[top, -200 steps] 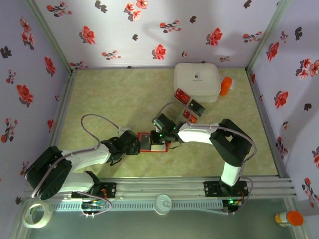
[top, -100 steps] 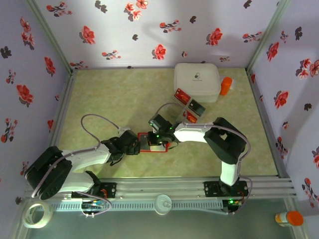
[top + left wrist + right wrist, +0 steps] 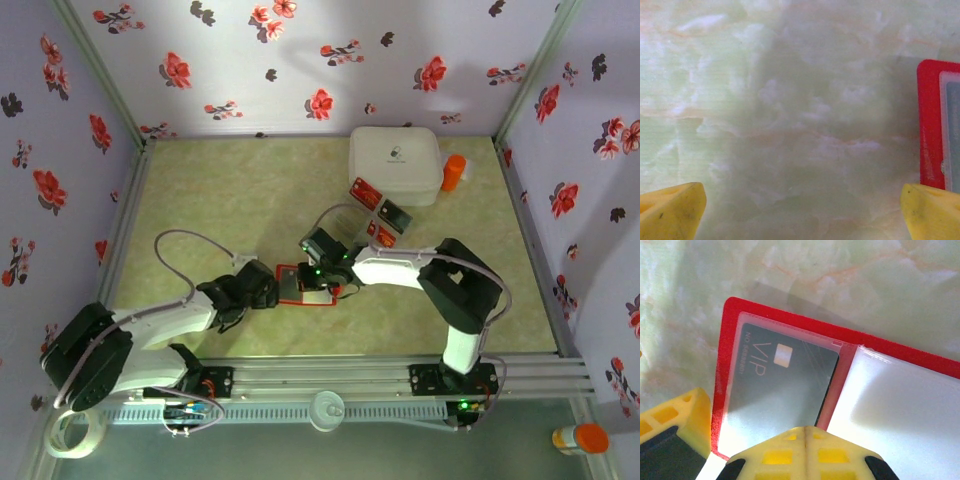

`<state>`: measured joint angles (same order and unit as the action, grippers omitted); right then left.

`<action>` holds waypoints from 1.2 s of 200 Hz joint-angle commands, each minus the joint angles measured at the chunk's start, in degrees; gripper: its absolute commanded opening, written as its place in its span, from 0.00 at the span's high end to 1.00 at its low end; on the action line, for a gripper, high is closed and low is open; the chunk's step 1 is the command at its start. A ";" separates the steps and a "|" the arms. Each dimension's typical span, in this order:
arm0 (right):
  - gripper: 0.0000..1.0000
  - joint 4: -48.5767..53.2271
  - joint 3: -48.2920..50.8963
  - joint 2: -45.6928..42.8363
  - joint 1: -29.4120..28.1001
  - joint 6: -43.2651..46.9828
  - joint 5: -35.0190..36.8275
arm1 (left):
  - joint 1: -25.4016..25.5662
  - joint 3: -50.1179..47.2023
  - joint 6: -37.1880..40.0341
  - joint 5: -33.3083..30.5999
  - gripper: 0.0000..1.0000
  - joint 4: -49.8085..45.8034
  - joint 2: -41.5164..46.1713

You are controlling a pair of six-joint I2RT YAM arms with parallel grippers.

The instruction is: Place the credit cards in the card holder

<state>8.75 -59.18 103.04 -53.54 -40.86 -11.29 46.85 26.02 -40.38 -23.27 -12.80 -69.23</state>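
Note:
The red card holder point(image 3: 322, 298) lies open on the table between both grippers. Its left clear pocket holds a dark grey credit card point(image 3: 782, 377) marked VIP; the right pocket point(image 3: 900, 400) looks pale and empty. My right gripper point(image 3: 805, 431) is shut, its tips pressed together just over the near edge of that card, by the holder's fold. My left gripper point(image 3: 800, 210) is wide open over bare table, the holder's red left edge point(image 3: 930, 125) next to its right finger point(image 3: 932, 212). More credit cards, two red point(image 3: 365, 192) and one dark point(image 3: 395, 216), lie further back right.
A white square box point(image 3: 395, 160) stands at the back right with an orange bottle point(image 3: 454, 172) beside it. The spare cards rest in a clear tray point(image 3: 360, 222) in front of the box. Flowered walls close in three sides.
The right gripper nudged a little left over the holder, staying shut. The left arm's elbow sank lower; its gripper stays open at the holder's left edge.

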 commanded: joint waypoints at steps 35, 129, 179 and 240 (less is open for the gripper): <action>0.96 1.76 -0.49 -1.49 -0.10 0.70 1.21 | -0.51 0.42 -1.36 -2.51 0.00 -2.26 1.24; 0.97 -1.80 -1.10 2.63 -0.19 -0.99 -1.44 | -0.54 0.76 -0.99 -2.14 0.00 -2.02 0.49; 0.96 1.20 -1.25 -3.23 0.95 0.73 -0.19 | -0.62 3.91 0.54 -1.96 0.00 -5.61 4.28; 0.96 2.63 5.35 -10.89 8.11 2.22 0.31 | -0.27 7.87 1.90 3.96 0.00 -4.64 8.26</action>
<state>9.32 -57.10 94.24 -48.10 -40.21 -11.86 46.78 31.16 -39.70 -21.78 -16.78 -61.36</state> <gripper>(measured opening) 0.058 0.998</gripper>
